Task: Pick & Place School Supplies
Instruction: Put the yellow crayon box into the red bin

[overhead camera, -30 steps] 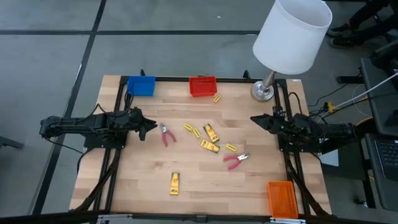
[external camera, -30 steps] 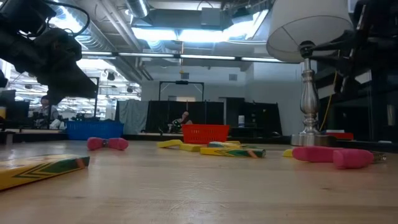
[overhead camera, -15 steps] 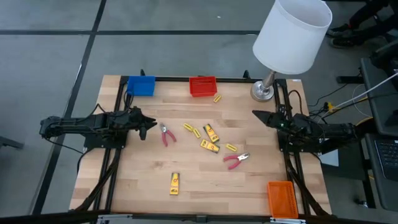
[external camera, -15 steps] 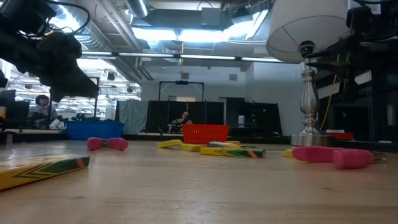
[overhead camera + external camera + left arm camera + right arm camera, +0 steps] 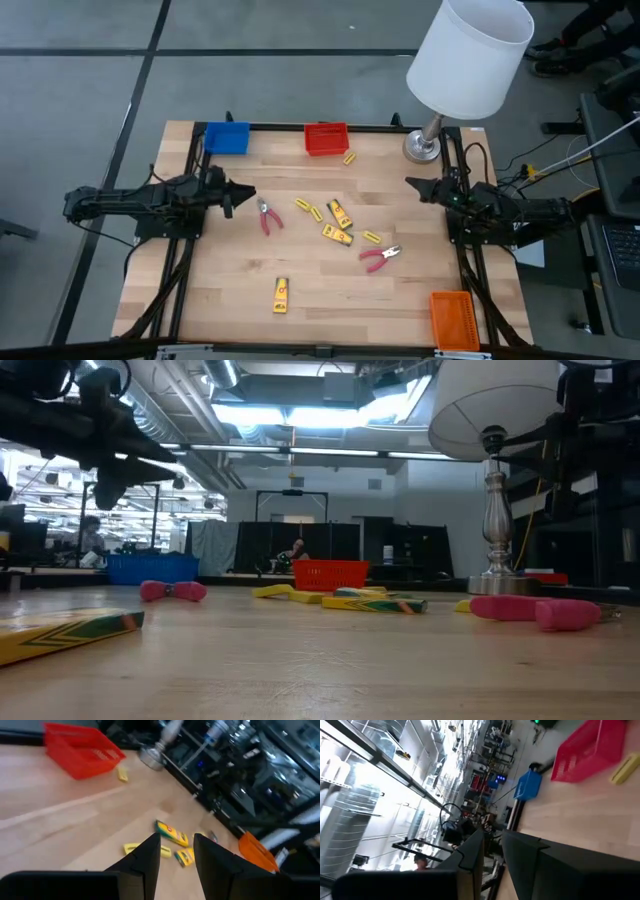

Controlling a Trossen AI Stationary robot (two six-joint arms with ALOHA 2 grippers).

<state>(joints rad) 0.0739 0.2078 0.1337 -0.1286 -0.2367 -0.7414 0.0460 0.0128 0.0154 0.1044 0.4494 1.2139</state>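
Observation:
The school supplies lie loose in the middle of the table. One pair of pink-handled pliers (image 5: 267, 216) lies just beyond my left gripper (image 5: 245, 195). The other pliers (image 5: 380, 257) lie nearer the right arm. Yellow packets (image 5: 339, 213) (image 5: 337, 235) sit at the middle and one packet (image 5: 281, 294) lies near the front edge. Short yellow sticks (image 5: 302, 204) (image 5: 371, 237) lie among them and one stick (image 5: 349, 158) lies beside the red tray. My left gripper (image 5: 176, 842) hovers level with a narrow gap between its fingers. My right gripper (image 5: 412, 183) (image 5: 492, 840) hovers by the lamp base, its fingers also slightly apart.
A blue tray (image 5: 227, 137) and a red tray (image 5: 325, 138) stand at the far edge, and an orange tray (image 5: 453, 320) sits at the near right corner. The white-shaded lamp (image 5: 470, 60) stands on its base (image 5: 420, 150) at the far right, just beyond my right gripper.
My left gripper has tipped up from a downward slant to level and risen a little. My right gripper has shifted slightly toward the far edge. The supplies have not moved.

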